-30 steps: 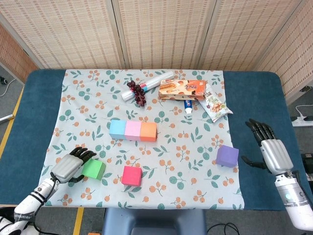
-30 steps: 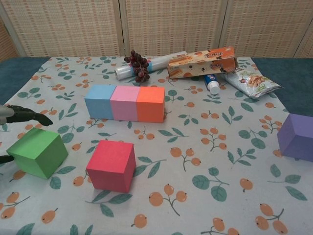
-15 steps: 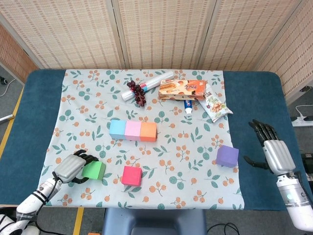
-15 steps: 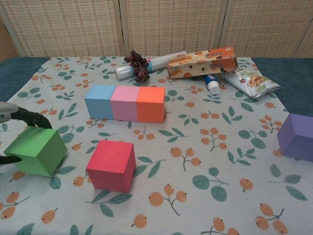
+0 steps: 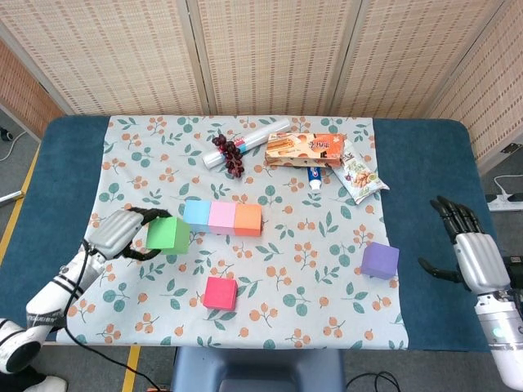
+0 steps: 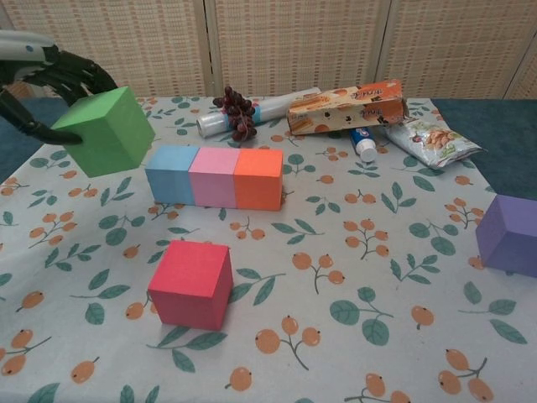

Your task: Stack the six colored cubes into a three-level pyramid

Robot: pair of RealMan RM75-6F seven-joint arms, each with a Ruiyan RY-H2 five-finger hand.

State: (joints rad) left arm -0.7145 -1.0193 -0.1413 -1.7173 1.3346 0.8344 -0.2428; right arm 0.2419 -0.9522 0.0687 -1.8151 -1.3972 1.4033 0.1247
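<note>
The green cube (image 5: 167, 233) is gripped by the left hand (image 5: 122, 233) and held off the cloth, just left of the row of 3: blue cube (image 5: 196, 216), pink cube (image 5: 222, 217), orange cube (image 5: 248, 219). The red cube (image 6: 192, 284) sits nearer, with open cloth around it. The purple cube (image 6: 508, 234) is cut off by the chest view's edge. Only the head view shows the right hand (image 5: 472, 255), fingers spread and empty, beside the table's right edge.

No legible text on the snack box (image 6: 346, 106) or packets.
</note>
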